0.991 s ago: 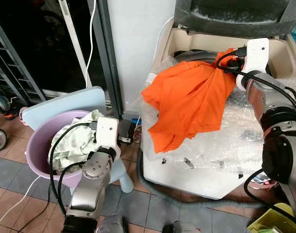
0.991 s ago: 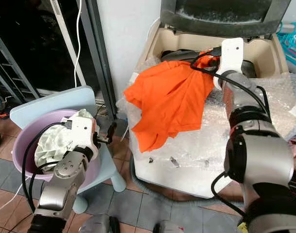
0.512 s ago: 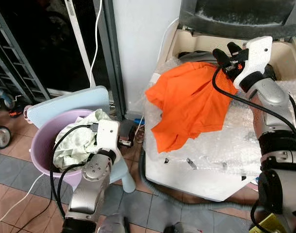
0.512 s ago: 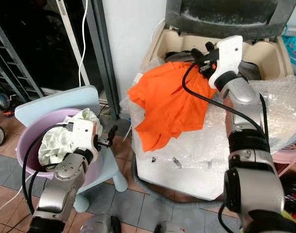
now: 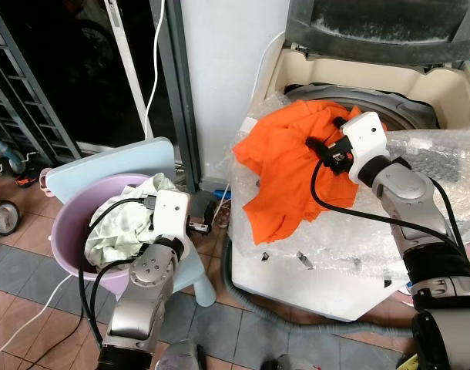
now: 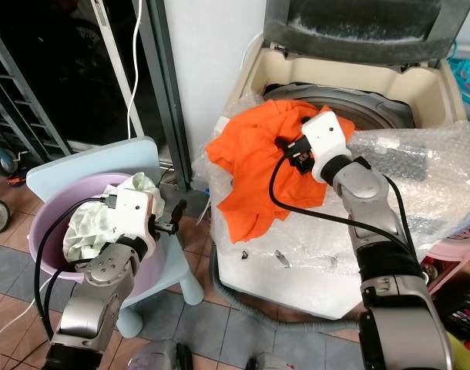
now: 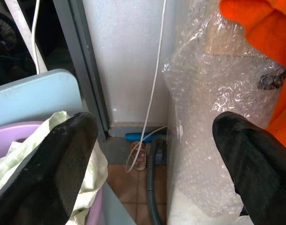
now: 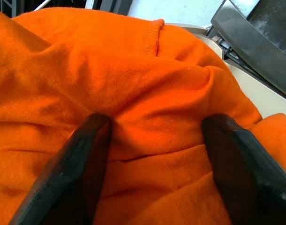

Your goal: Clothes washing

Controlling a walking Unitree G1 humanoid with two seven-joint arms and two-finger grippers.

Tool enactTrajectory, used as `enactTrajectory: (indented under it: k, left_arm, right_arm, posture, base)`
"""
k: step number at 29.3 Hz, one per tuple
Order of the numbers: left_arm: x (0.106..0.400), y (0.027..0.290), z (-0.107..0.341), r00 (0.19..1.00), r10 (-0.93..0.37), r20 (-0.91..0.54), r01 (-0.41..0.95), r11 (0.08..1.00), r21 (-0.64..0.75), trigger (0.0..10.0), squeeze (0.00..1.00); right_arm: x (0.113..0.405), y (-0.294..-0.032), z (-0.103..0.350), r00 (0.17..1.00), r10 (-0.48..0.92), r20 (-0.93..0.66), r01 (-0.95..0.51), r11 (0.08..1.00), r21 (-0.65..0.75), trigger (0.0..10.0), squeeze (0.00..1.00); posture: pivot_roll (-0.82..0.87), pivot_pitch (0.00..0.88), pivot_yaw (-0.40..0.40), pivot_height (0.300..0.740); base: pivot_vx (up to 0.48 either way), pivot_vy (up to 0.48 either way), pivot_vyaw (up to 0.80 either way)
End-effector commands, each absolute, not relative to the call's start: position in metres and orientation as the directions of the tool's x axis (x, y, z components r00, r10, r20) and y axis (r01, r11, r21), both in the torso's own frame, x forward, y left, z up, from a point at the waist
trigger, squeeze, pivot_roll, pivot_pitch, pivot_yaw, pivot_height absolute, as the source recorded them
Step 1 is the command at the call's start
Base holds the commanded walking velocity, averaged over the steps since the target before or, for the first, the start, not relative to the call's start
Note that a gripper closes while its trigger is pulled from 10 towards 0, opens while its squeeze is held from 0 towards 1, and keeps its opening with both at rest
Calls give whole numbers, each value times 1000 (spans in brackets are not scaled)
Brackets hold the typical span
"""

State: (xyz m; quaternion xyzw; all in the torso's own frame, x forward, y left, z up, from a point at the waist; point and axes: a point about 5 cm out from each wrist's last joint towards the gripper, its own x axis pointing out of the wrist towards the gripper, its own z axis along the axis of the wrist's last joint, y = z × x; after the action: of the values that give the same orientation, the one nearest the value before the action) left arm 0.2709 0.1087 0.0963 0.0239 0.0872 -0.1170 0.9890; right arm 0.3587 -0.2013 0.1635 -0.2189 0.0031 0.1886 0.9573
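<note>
Orange shirt (image 5: 293, 166) lies draped over the front rim of the top-loading washing machine (image 5: 312, 73), in the centre of the left eye view, part of it bunched at the edge of the drum opening (image 5: 389, 104) and the rest hanging down over the bubble wrap (image 5: 420, 200) that covers the machine's front. The machine's dark lid (image 5: 381, 27) stands raised at the top right of the frame.

The right claw (image 8: 154, 140) is pushed into the shirt's upper folds; in the right wrist view its two black fingers (image 8: 86, 159) are spread apart with a ridge of orange cloth between them, pressing on the fabric without closing on it. The right arm reaches in from the lower right of the head views, with a black cable looping beside it.

At the lower left of the frame, a pink basin (image 5: 65, 239) sits on a pale blue stool (image 5: 104, 166) and holds pale green laundry (image 5: 123, 223). The left claw (image 7: 154, 150) hovers beside the basin, its fingers wide apart and holding nothing; between them the left wrist view shows a white wall, a white cord (image 7: 154, 89) hanging down, and a grey hose (image 7: 150, 197) on the tiled floor (image 5: 35, 308). A dark metal door frame (image 5: 173, 92) stands between the stool and the washer.
</note>
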Motion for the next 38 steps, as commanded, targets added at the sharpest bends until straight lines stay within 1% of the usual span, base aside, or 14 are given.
enactTrajectory:
  k: [1,2,3,4,8,11,15,20,24,28,30,34,36,38]
  left_arm:
    - [276,112,100,958,-230,-171,240,970,37,10000,0]
    - [278,113,101,959,-228,-168,238,970,42,10000,0]
    - [279,115,102,961,-223,-165,234,971,48,10000,0]
    - [281,120,103,965,-209,-161,220,974,55,10000,0]
    - [282,125,105,971,-185,-154,197,978,64,10000,0]
    - [280,134,113,977,-159,-140,171,982,75,10000,0]
    - [279,140,117,978,-154,-138,166,983,81,10000,0]
    - [279,147,127,983,-141,-120,151,986,74,10000,0]
    - [278,151,120,982,-123,-141,135,987,83,10000,0]
    - [280,151,118,982,-123,-142,136,987,87,10000,0]
    - [285,150,117,983,-116,-145,129,988,84,10000,0]
    - [284,146,116,982,-122,-147,135,987,83,10000,0]
    - [279,138,113,977,-144,-156,157,985,72,10000,0]
    - [278,135,111,974,-158,-160,171,983,69,10000,0]
  right_arm:
    - [360,-200,152,936,323,-141,-352,848,-396,0,922]
    - [361,-199,150,938,316,-146,-348,853,-389,0,718]
    - [362,-199,150,940,309,-147,-342,857,-386,0,341]
    - [363,-200,150,946,291,-141,-323,871,-369,0,0]
    - [366,-205,150,960,245,-137,-277,907,-316,0,0]
    - [373,-215,151,979,142,-144,-173,958,-228,0,0]
    - [377,-219,152,984,86,-154,-116,973,-199,0,0]
    - [387,-225,171,992,50,-118,-71,981,-180,0,0]
    - [402,-227,209,1000,5,-22,-8,991,-137,0,0]
    - [406,-227,223,1000,-3,10,5,991,-136,0,0]
    - [415,-219,264,994,32,101,-12,981,-193,0,0]
    - [417,-218,288,984,41,174,0,973,-231,0,0]
    - [414,-222,329,948,16,318,65,968,-241,0,0]
    - [413,-222,341,936,24,351,66,968,-242,0,0]
  posture:
    - [-61,0,42,740]
    - [-60,0,42,740]
    - [-57,0,43,740]
    - [-52,0,44,740]
    - [-30,0,44,740]
    - [-17,0,50,740]
    - [-18,0,51,740]
    - [-12,0,35,740]
    - [-11,0,27,740]
    - [-11,0,27,740]
    - [-20,0,29,740]
    - [-32,0,30,740]
    - [-46,0,31,740]
    - [-47,0,28,740]
  base:
    - [0,0,0]
    - [0,0,0]
    - [0,0,0]
    - [0,0,0]
    - [0,0,0]
    - [0,0,0]
    - [0,0,0]
    - [0,0,0]
    - [0,0,0]
    - [0,0,0]
    - [0,0,0]
    - [0,0,0]
    - [0,0,0]
    - [0,0,0]
